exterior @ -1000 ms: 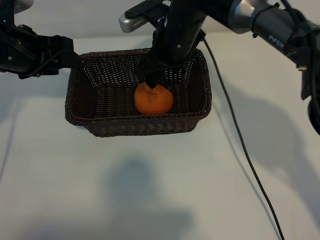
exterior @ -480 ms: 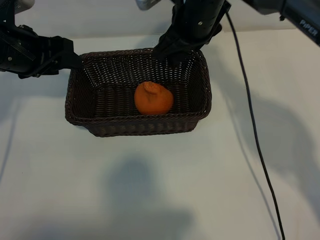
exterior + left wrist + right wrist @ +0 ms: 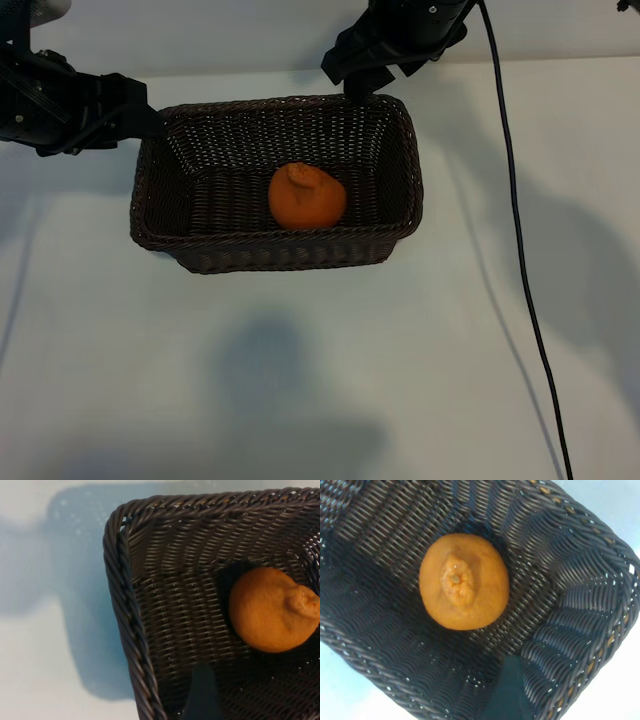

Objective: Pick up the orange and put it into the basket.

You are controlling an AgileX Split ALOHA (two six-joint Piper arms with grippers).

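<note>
Right claw lifted — orange stays.

We see a pale white table carrying the scene. Directly on it sits the basket, dark brown wicker, toward the far side and a little left of centre. A black cable trails across the table's right part, toward the near edge.
</note>
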